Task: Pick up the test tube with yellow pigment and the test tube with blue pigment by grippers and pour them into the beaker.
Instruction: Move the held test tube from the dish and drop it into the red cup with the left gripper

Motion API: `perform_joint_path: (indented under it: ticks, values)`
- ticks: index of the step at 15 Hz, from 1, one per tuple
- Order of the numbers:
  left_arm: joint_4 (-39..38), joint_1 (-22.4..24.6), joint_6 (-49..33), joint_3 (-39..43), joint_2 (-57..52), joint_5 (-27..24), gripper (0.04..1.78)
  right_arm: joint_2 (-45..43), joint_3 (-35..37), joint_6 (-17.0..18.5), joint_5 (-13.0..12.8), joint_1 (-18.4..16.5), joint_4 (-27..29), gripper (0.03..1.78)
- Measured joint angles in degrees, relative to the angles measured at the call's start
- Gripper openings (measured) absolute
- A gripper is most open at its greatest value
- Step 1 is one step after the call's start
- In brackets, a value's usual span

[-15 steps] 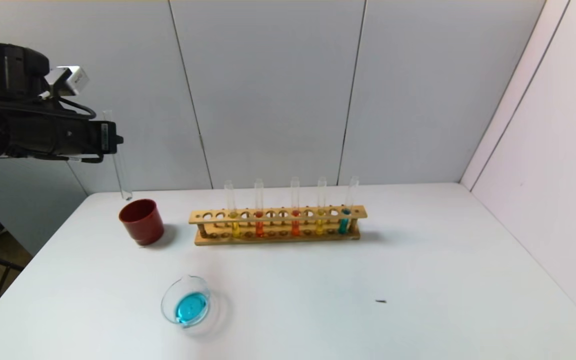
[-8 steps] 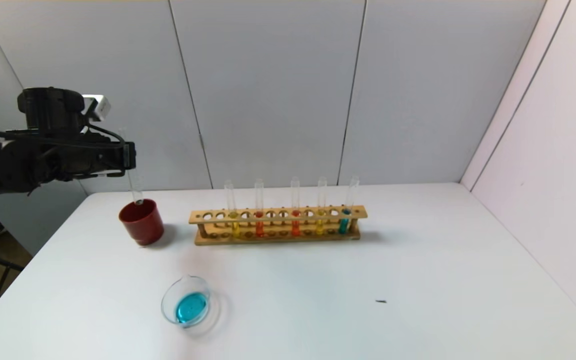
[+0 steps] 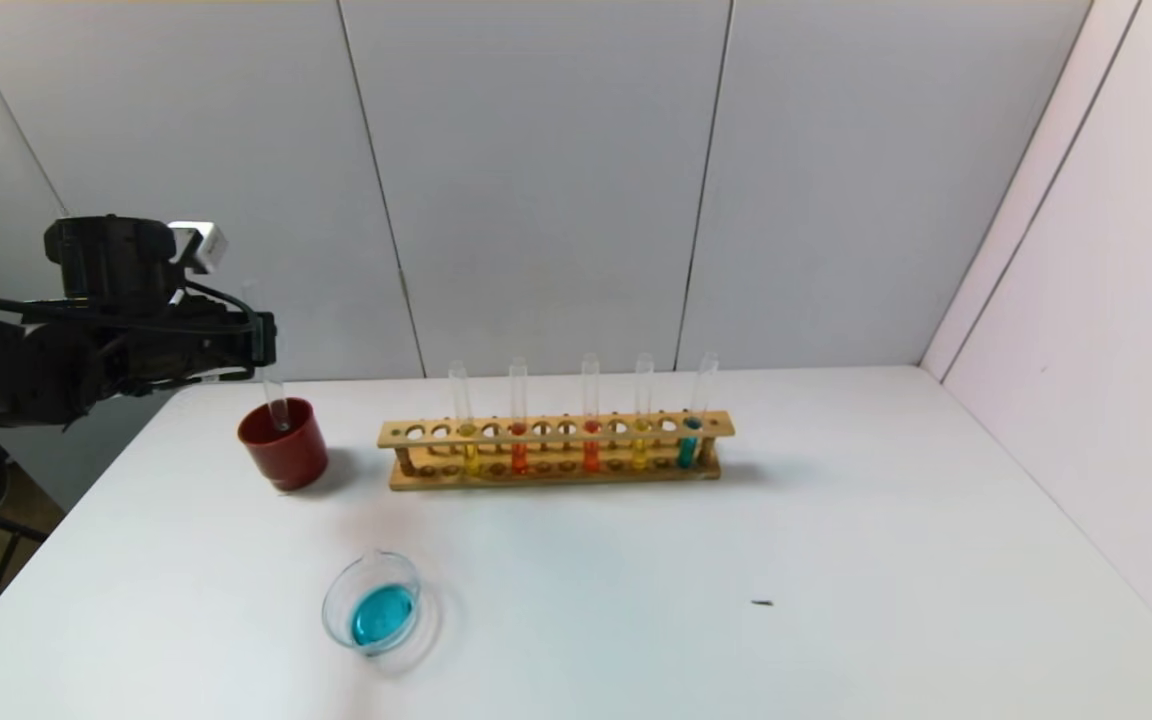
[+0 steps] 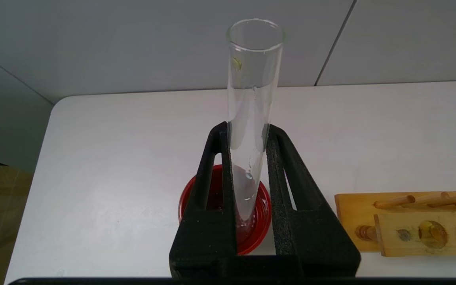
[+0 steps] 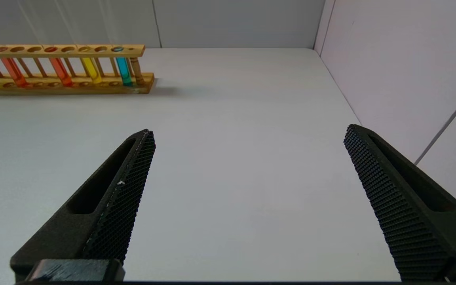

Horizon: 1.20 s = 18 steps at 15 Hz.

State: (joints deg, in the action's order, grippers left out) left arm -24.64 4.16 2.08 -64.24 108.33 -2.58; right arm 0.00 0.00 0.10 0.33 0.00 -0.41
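Head view. The left pincer (image 3: 258,340), black with a small white-grey block on top, hangs over the opaque dark-red cup (image 3: 283,443) at the far left of the white desk (image 3: 836,560). It is clenched on an emptied clear glass tube (image 3: 276,400), held upright with its round bottom inside the cup mouth; this looks like disposal of a spent tube. The low, clear glass beaker (image 3: 373,603) stands near the front edge and holds teal-blue liquid, so the blue pour appears done. In the long wooden rack (image 3: 556,450), the test tube with yellow pigment (image 3: 642,415) stands beside a test tube with blue pigment (image 3: 694,420) at the right end; another yellow tube stands at the left end, orange-red ones between.

Left wrist view. Both black fingers (image 4: 212,174) press the tube's sides above the red cup. A yellowish speck clings inside near the tube's rim.

Right wrist view. The right pincer (image 5: 251,198) is released, jaws wide apart, parked well above bare desk, well apart from the rack.

No brand, label or writing can be read in any view.
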Motion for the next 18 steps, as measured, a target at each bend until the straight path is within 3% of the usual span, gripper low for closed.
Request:
perform_joint_path:
  ticks: [7,18]
  values:
    - [-6.47,1.21,-0.09,4.90,1.21,-0.02,0.30,0.00,0.00,0.00,0.00,0.00,0.00,1.74]
    - [-23.92,2.78,-0.46,17.23,4.74,0.83,0.30,0.00,0.00,-0.02,-0.02,0.00,0.00,1.74]
